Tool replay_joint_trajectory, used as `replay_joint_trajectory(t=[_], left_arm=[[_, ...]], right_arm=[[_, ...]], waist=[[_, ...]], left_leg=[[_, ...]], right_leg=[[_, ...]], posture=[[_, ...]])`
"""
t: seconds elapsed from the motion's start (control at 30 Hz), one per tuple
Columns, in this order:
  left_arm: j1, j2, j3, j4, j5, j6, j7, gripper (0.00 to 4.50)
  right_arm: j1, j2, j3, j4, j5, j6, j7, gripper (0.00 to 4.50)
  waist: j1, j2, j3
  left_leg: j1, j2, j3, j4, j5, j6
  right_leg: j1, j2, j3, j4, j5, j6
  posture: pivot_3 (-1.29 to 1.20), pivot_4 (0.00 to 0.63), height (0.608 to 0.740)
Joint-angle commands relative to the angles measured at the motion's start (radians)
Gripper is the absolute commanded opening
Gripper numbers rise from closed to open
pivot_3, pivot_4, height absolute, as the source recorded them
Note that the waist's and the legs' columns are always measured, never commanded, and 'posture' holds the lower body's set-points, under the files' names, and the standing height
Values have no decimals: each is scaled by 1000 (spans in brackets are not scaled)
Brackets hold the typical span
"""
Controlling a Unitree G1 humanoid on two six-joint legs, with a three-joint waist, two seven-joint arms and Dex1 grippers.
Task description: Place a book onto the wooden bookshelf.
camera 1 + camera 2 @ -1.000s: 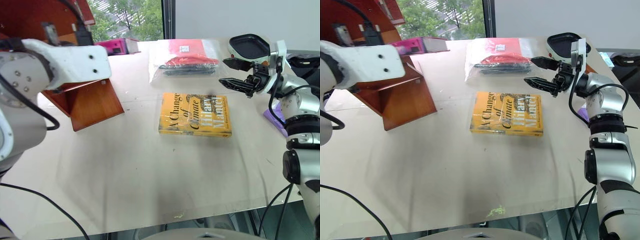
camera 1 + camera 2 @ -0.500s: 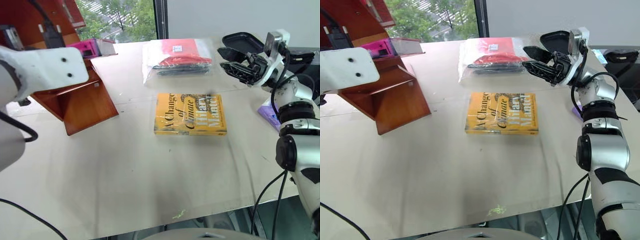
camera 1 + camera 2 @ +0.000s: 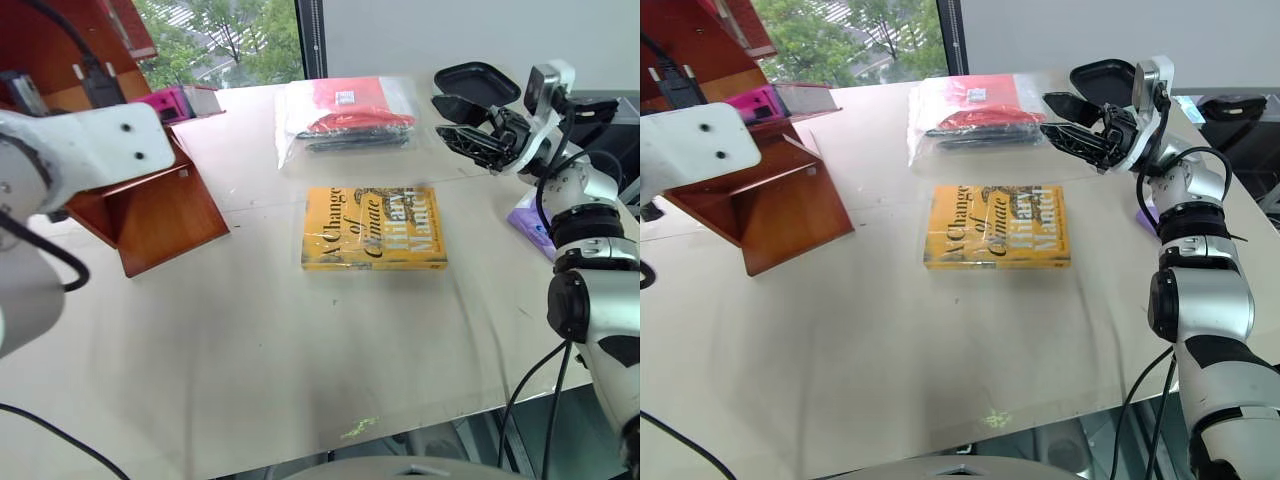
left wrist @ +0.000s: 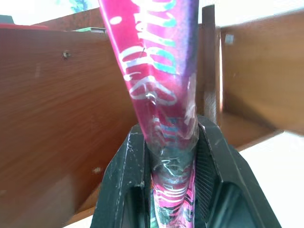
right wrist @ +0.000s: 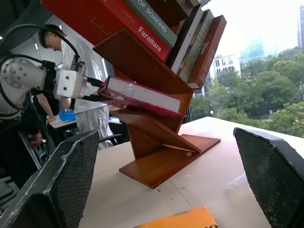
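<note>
At the wooden bookshelf point(image 5: 161, 142), the left gripper point(image 4: 173, 156) is pinching the book point(image 5: 142, 97) by its spine, its two black fingers pressed against the wrapped magenta covers. The book's long axis runs across the fingers. Seen from the right wrist, it is held nearly level, spine toward the left gripper, hanging just above a slanted shelf board and not resting on it. The coming move turns on this: the book still sits a little above and to the arm side of the board, so it probably needs to travel across its own length and come down. The left arm is at the shelf. The right gripper point(image 3: 1070, 120) is well away from it, spread wide and empty to the right of the bagged red item point(image 3: 980, 115), beyond the yellow book point(image 3: 995, 225).

Whether the book's far end touches a shelf panel cannot be made out. In the head views the left forearm covers the grip, and the shelf is cut off at the edge. A person stands behind the shelf.
</note>
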Motion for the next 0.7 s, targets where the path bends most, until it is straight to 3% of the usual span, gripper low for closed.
replay_joint_trajectory(t=[0.03,0.4,0.67,0.7], left_arm=[[-46,2,-26,32,61,40,66,621],[-123,57,-152,87,68,81,25,621],[-132,75,-161,102,101,55,16,4217],[-135,74,-159,107,105,57,15,4412]], right_arm=[[3,-22,-28,-45,0,-20,64,4500],[37,-21,-37,-91,0,-19,46,4500],[74,-31,-53,-134,4,-16,30,4500],[78,-32,-54,-140,4,-15,28,4500]], waist=[[5,0,0],[2,0,0],[6,0,0],[10,0,0]], left_leg=[[0,0,0,0,0,0],[3,0,2,0,0,0],[2,0,3,1,0,0],[2,0,3,2,0,0]], right_leg=[[0,0,0,0,0,0],[0,1,2,0,1,-1],[0,1,2,4,1,-1],[0,1,2,3,1,-1]], posture=[[0,150,740],[0,150,740],[0,150,740],[0,150,740]])
